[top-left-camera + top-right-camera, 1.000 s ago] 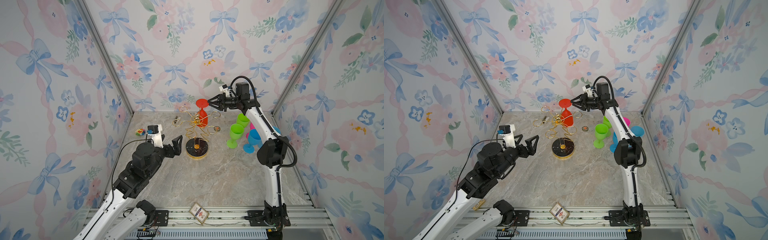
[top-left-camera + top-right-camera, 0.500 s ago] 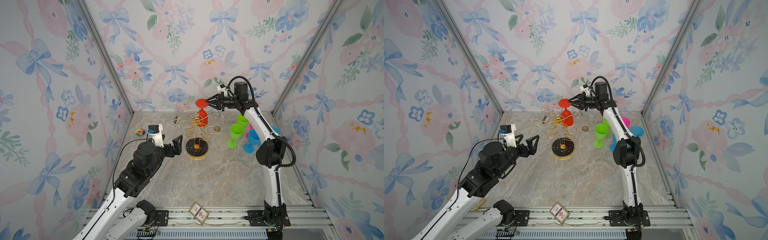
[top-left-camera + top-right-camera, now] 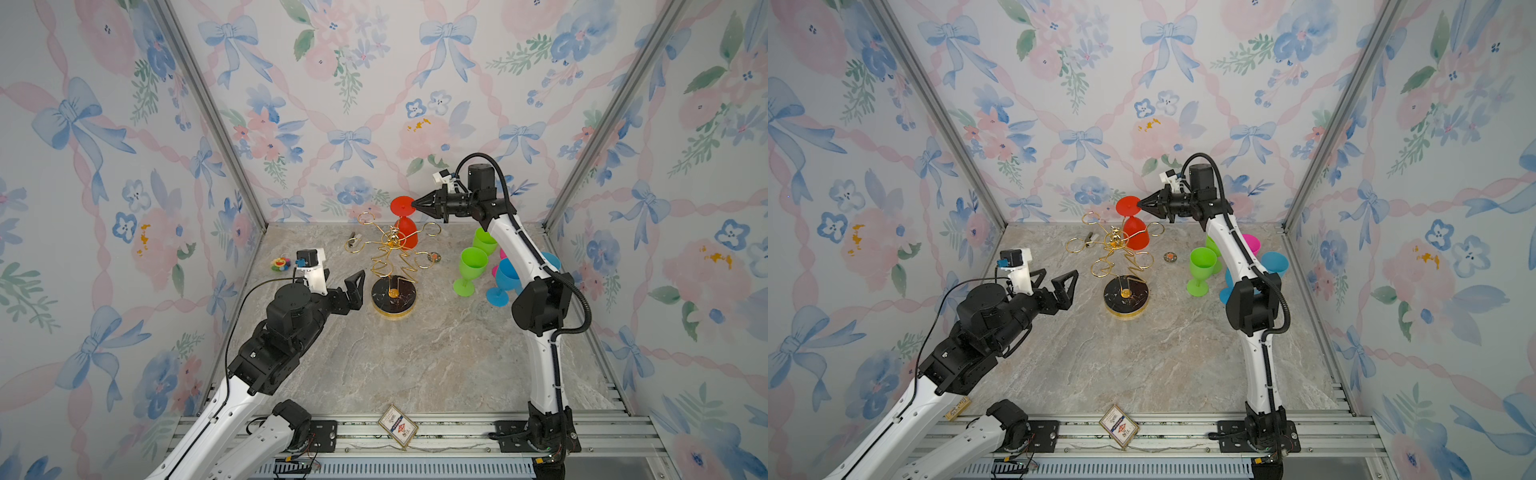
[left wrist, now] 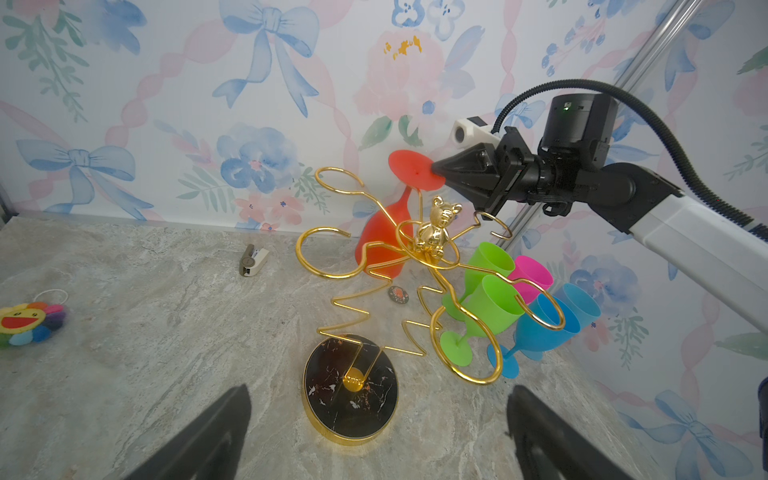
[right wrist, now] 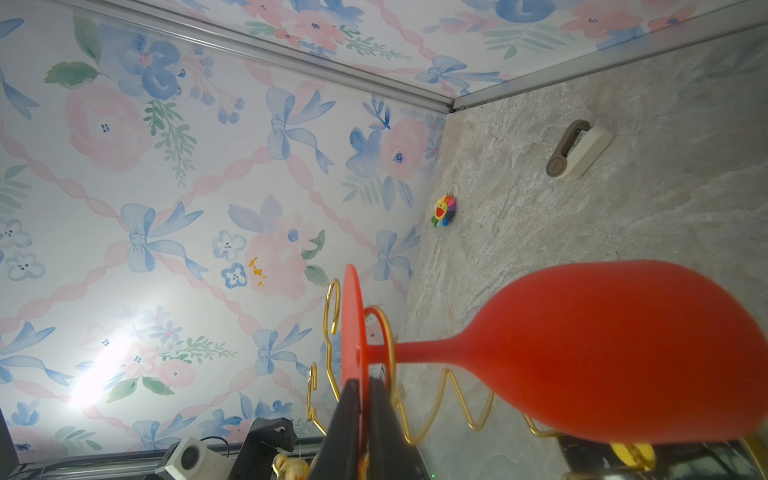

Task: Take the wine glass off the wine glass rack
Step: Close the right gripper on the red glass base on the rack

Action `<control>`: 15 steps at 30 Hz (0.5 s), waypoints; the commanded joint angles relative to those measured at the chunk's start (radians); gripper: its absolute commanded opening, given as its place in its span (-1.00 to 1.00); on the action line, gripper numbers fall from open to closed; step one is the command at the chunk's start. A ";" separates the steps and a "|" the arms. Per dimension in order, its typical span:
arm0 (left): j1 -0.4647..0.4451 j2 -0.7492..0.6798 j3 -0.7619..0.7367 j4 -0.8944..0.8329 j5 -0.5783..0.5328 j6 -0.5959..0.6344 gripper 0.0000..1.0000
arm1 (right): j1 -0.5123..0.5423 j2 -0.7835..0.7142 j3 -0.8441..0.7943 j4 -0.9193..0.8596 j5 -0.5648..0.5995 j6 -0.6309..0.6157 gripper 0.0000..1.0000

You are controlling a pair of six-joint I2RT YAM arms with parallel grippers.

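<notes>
- The right fingers (image 3: 430,204) are clamping on the rim of the foot of the red wine glass (image 3: 409,235), so the grasping step is looking done
- The wine glass is hanging bowl-down from a back arm of the gold rack (image 3: 392,241), its stem sitting in a wire loop above the counter (image 3: 415,353)
- The left fingers (image 3: 356,284) are hovering wide apart to the left of the rack's top, touching nothing
- The next move is likely calling for sliding the stem out through the loop's open side without tipping the rack

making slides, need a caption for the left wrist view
The right gripper pinches the foot of the red wine glass hanging inverted on the gold rack.
</notes>
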 commanded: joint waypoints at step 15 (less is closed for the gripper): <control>0.009 -0.012 -0.024 -0.004 0.002 0.006 0.96 | 0.002 -0.059 -0.059 0.100 -0.059 0.068 -1.00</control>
